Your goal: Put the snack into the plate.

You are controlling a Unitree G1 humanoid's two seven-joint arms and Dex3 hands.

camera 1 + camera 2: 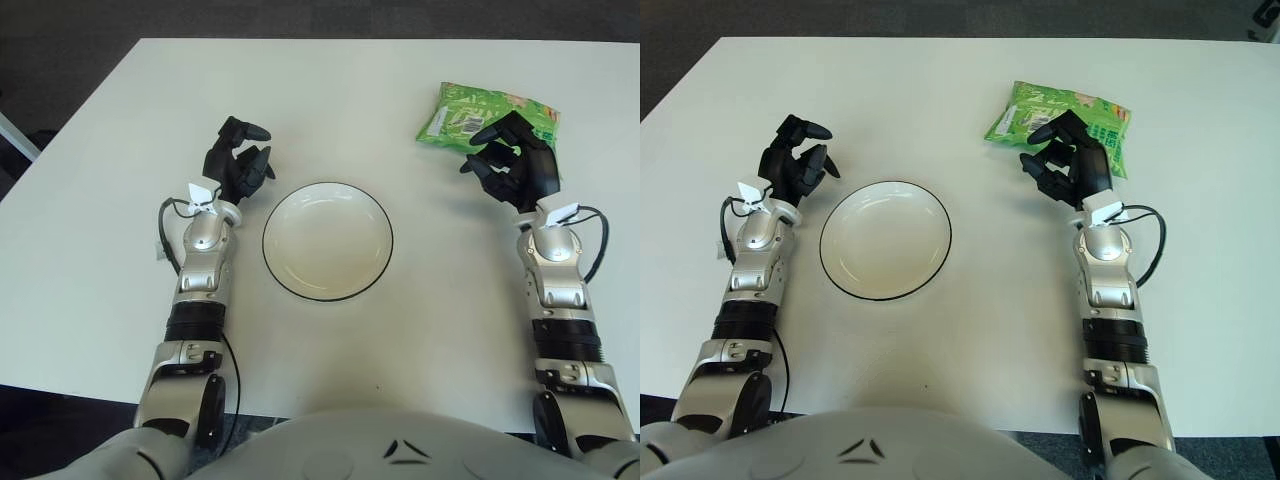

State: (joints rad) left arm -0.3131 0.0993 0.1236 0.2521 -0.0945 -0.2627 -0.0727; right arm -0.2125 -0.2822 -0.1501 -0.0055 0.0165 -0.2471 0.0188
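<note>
A green snack bag (470,108) lies flat on the white table at the far right. A white plate with a dark rim (327,240) sits in the middle of the table and holds nothing. My right hand (512,160) hovers at the bag's near right corner, fingers mostly curled beside it, not closed on it. My left hand (238,160) rests left of the plate with its fingers relaxed and empty.
The white table (330,100) stretches to the far edge; dark floor lies beyond it. Cables run along both forearms near the wrists.
</note>
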